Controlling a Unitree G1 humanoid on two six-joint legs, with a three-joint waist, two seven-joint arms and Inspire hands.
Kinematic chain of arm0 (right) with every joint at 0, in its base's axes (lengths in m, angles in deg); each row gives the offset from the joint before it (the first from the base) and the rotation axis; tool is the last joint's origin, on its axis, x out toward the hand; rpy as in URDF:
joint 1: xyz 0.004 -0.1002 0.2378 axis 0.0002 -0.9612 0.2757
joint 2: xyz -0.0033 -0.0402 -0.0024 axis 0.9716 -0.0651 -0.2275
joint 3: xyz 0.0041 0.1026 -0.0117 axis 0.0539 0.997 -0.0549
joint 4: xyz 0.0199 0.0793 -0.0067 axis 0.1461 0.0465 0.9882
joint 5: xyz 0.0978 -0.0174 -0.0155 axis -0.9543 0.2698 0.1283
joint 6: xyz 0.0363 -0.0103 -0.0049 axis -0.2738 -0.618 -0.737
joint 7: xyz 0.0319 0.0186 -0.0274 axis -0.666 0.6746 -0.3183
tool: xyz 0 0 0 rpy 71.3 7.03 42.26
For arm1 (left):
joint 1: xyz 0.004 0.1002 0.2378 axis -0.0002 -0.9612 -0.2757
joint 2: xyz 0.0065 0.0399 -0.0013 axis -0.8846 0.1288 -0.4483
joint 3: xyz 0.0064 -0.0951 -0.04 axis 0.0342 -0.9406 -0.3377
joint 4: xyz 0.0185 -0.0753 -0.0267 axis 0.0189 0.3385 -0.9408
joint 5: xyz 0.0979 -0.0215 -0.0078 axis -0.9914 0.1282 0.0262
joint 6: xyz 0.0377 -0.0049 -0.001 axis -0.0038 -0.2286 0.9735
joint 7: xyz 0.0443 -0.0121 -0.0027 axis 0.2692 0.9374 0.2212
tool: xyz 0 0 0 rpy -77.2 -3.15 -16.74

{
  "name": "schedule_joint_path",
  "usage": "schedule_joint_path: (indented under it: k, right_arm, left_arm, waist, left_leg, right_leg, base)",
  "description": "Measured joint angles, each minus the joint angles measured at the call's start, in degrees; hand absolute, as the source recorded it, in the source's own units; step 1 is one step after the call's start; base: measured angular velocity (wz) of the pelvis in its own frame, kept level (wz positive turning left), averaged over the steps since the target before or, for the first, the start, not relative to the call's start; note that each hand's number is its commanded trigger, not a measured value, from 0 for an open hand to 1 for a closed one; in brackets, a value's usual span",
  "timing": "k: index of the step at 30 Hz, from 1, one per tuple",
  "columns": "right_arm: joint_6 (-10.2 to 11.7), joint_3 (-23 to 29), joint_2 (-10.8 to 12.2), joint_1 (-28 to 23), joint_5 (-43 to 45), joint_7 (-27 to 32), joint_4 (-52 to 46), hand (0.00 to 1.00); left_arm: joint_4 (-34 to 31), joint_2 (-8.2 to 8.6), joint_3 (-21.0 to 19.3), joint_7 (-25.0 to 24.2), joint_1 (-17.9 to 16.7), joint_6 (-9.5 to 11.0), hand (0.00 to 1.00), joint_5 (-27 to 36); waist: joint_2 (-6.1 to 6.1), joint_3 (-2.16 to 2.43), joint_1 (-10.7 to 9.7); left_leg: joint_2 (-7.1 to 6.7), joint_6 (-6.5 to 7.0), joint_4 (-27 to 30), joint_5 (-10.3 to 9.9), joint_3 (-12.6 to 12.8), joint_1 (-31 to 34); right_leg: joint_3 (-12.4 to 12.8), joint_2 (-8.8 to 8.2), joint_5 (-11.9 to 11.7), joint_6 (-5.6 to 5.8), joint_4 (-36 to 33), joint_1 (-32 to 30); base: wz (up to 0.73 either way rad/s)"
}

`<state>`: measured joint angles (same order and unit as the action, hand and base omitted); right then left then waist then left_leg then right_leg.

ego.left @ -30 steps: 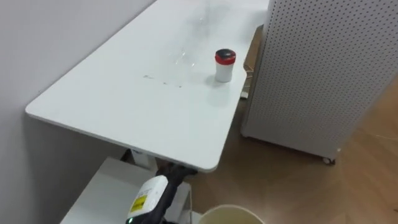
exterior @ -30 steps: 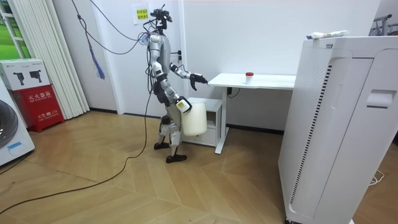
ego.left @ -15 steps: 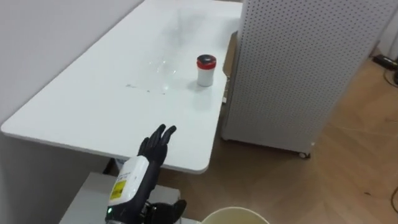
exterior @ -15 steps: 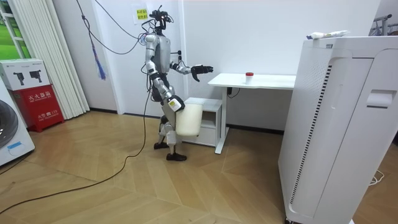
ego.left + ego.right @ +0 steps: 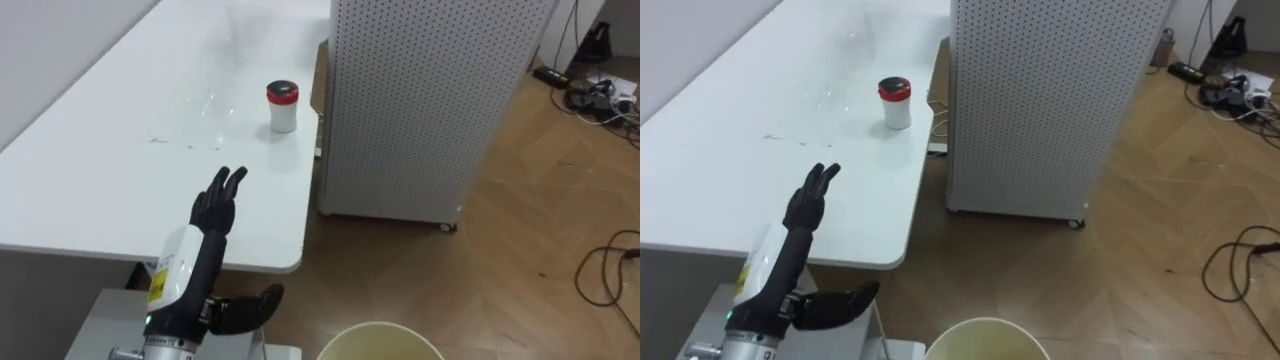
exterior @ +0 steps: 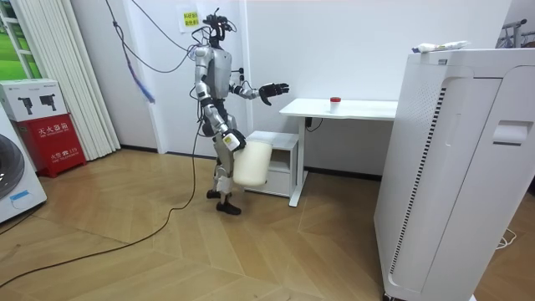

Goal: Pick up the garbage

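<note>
Left hand (image 5: 212, 208), fingers straight and empty, now farther out over the white table (image 5: 100, 170), nearer the red-lidded jar (image 5: 283, 106).

The bottom edge cuts my cream bucket (image 5: 380, 329) down to its rim. The perforated white cabinet (image 5: 430, 100) runs off the top. In the room view the red-capped jar (image 6: 334, 102) is too small for me to identify.

White table (image 5: 110, 190); red-capped white jar (image 5: 283, 107).
</note>
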<state>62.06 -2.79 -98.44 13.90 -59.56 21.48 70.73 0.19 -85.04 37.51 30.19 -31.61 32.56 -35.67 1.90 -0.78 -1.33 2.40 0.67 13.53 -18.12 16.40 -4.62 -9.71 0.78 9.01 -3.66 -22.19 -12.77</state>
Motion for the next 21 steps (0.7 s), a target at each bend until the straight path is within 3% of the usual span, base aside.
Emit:
schedule_joint_path:
  k: [2, 6, 16, 21]
  right_arm:
    - [0.0, 0.0, 0.0, -0.2, 0.1, -0.3, 0.0, 1.0]
    - [0.0, -0.1, 0.0, -0.3, 0.2, -0.5, -0.8, 1.0]
    - [0.0, -0.1, 0.0, -1.5, 0.1, -0.5, -0.8, 1.0]
    - [-0.1, -0.1, 0.0, -1.7, 0.4, -0.5, -0.8, 1.0]
  left_arm:
    - [0.0, -0.03, 0.0, 0.0, 0.0, 0.0, 0.0, 0.3]
    - [0.0, -0.06, 0.1, 0.1, 0.0, 0.0, 0.0, 0.3]
    - [0.0, -0.06, 0.0, 1.6, -0.1, 0.0, 0.0, 3.8]
    - [0.1, 0.11, -0.3, 2.6, -0.2, 0.0, 0.0, 4.0]
  waist:
    - [-0.11, -0.01, 0.0]
    - [-0.1, -0.01, -0.1]
    - [-0.53, 0.07, -0.8]
    - [-0.89, 0.01, -0.6]
  left_leg:
    - [0.25, 0.02, 0.0, 0.0, -1.6, 0.0]
    - [0.82, 0.02, -0.1, 0.0, -1.3, 0.2]
    - [1.65, -0.09, 0.4, 0.1, -1.3, 0.0]
    - [1.94, -0.14, 3.7, 0.1, -0.7, 0.3]
  right_leg:
    - [-0.2, 0.67, -1.3, -0.03, 2.2, 1.0]
    - [-0.3, 1.52, -2.7, -0.07, 4.6, 1.7]
    - [-0.2, 2.35, -3.3, -0.73, 5.7, 2.6]
    - [-0.6, 2.69, -3.3, -1.55, 5.3, 3.2]
  base:
    - [-0.03]
    - [-0.06]
    - [-0.01]
    - [-0.11]
